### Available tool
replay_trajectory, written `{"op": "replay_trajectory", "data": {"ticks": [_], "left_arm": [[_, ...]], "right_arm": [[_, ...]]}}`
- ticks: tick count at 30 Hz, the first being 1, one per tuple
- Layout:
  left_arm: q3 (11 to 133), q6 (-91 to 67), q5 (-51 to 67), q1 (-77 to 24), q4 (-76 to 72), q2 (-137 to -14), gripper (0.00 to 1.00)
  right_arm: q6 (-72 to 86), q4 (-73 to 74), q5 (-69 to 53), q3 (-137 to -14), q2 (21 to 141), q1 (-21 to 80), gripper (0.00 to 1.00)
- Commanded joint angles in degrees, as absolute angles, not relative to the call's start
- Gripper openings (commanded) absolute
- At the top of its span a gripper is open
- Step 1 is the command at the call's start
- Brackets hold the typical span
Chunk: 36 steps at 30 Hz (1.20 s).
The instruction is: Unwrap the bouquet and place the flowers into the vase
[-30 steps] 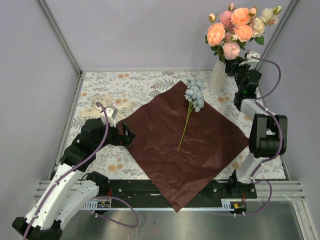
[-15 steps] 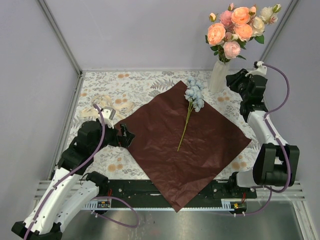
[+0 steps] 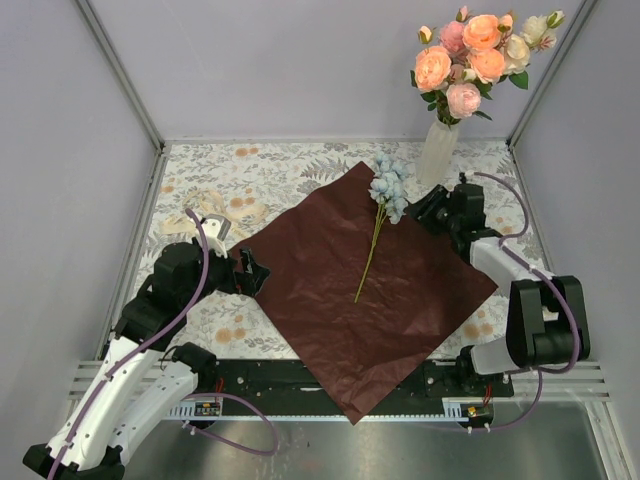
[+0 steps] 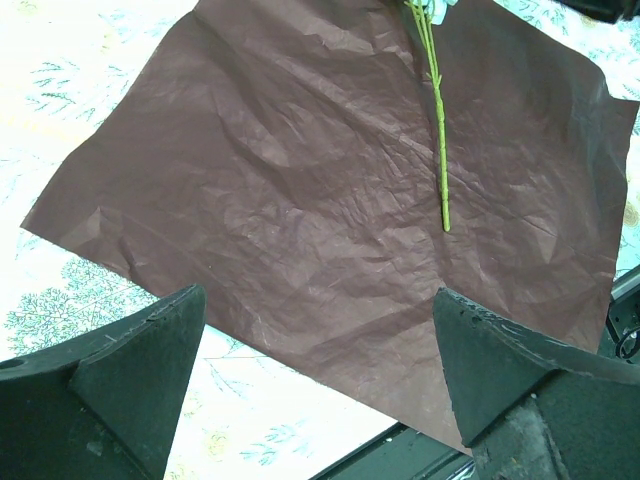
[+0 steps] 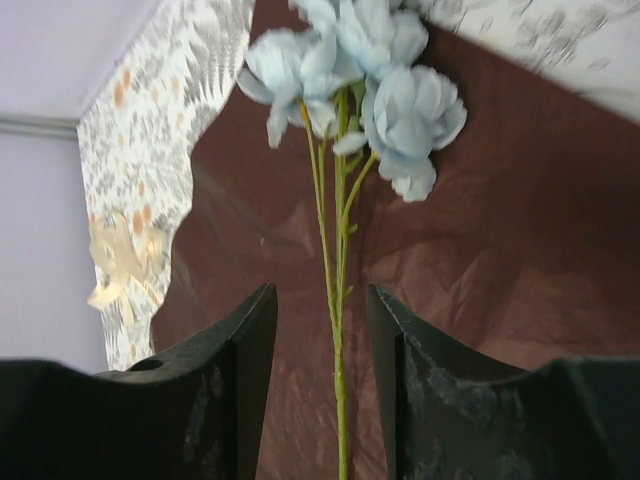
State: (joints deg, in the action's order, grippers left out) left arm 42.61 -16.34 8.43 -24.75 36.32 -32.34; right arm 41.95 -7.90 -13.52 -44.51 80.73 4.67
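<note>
moved down from beside the vase (image 3: 436, 152) to just right of the blue flower sprig (image 3: 388, 186): right gripper (image 3: 424, 206), jaws part open, nothing held, thin green stem (image 5: 338, 330) lined up with the gap ahead. left gripper (image 3: 258, 272) spread wide and empty at the left corner of the flat maroon paper (image 3: 340, 310). pink and peach roses (image 3: 468, 50) already standing in the vase; only the blue sprig left lying on the paper. best done by lowering straight over the stem just below the heads, closing gently, then lifting clear before tilting upright toward the vase rim.
</note>
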Motion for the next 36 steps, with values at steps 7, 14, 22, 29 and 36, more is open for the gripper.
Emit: {"op": "replay_trajectory", "data": {"ticks": [7,14,22,29,36], "left_arm": [[42.9,-16.3,9.4,-25.0,33.4,-32.1,0.99],[42.8,-16.3,9.0,-24.9,33.4,-32.3,0.99],[42.9,-16.3,9.1,-25.0,33.5,-32.7,0.99],[43.0,-16.3,9.0,-25.0,33.5,-32.8,0.99],[42.9,-16.3,8.5,-25.0,33.5,-32.4,0.99]], "right_arm": [[48.2,-18.3,-17.7,-47.3,94.3,10.2,0.57],[49.2,-21.3,-18.9,-50.7,101.8,11.7,0.57],[49.7,-21.0,-19.6,-55.4,107.6,12.7,0.59],[48.1,-17.5,-16.3,-58.7,110.0,13.4,0.58],[46.1,-15.9,-14.5,-61.0,111.5,13.9,0.48]]}}
